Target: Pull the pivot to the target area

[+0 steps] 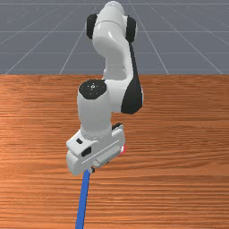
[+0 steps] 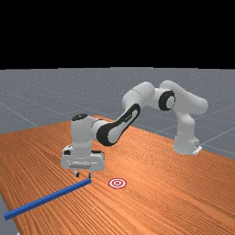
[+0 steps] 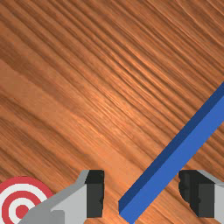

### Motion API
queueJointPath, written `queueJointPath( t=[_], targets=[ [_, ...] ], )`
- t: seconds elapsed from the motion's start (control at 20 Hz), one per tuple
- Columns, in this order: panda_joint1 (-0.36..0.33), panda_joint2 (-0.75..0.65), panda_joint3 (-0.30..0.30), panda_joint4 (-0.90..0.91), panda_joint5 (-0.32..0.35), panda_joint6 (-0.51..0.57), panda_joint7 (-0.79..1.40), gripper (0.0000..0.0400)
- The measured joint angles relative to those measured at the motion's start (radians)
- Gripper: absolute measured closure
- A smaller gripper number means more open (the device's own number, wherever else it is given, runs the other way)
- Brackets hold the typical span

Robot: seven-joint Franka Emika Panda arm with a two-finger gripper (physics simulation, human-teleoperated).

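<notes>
Plainly, the bar (image 2: 48,198) runs away from the target (image 2: 117,183), its long axis aimed past it; the end nearer the target lies under the hand (image 2: 84,175) (open, gripping nothing), so a slanting pull looks needed.

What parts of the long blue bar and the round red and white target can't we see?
- Front view: most of the round red and white target is behind the white gripper.
- Front view: one end of the long blue bar is cut off by the picture's edge.
- Wrist view: the picture's edge cuts the bar and target, and a finger covers some target.
</notes>
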Motion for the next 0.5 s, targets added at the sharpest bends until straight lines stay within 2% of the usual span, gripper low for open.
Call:
queueJointPath(
  t=[0.05,0.15,0.25,0.3,0.35,0.4,0.5],
  targets=[
    [0.004,0.016,-0.008,0.033,-0.010,-0.030,0.009,0.0090],
    [0.003,0.020,-0.006,0.033,-0.007,-0.025,0.007,0.0033],
    [-0.002,0.046,-0.001,0.075,-0.003,-0.052,0.005,0.0012],
    [-0.005,0.098,0.000,0.169,-0.005,-0.108,0.009,0.0007],
    [-0.001,0.044,0.000,0.052,-0.002,-0.025,0.003,0.0005],
    [-0.005,0.108,0.000,0.163,-0.004,-0.091,0.008,0.0003],
    [-0.014,0.088,0.018,0.095,0.015,-0.028,-0.012,0.0001]
  ],
)
